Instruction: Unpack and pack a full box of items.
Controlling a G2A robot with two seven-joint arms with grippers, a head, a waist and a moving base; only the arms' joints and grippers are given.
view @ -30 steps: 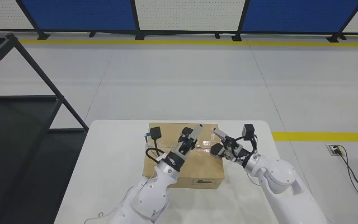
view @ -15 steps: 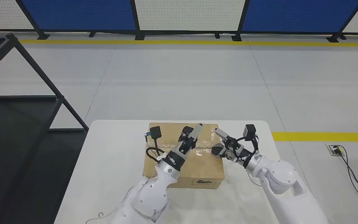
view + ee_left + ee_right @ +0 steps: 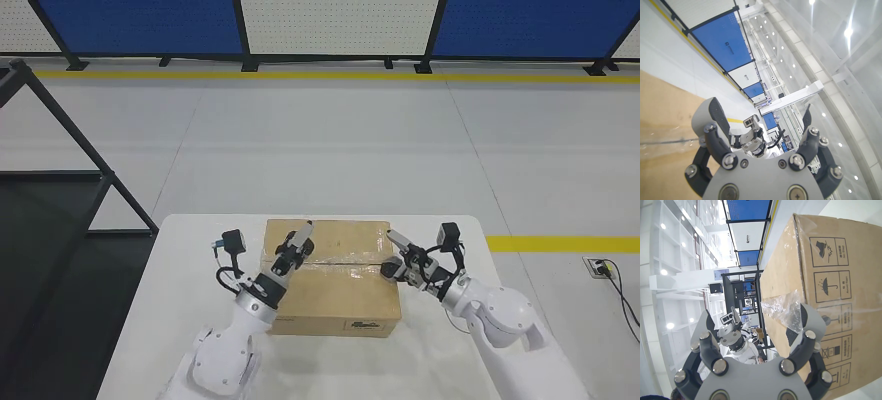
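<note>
Cardboard box shut, mid white table, long axis across robot. Clear tape runs along top seam. Right pincer at box's right end, jaws apart, loose crumpled tape end lying against one pad. Likely the nearer arm for peeling along seam. Left pincer over left end of top, jaws apart, empty. Handling pictograms with captions on end panel.
</note>
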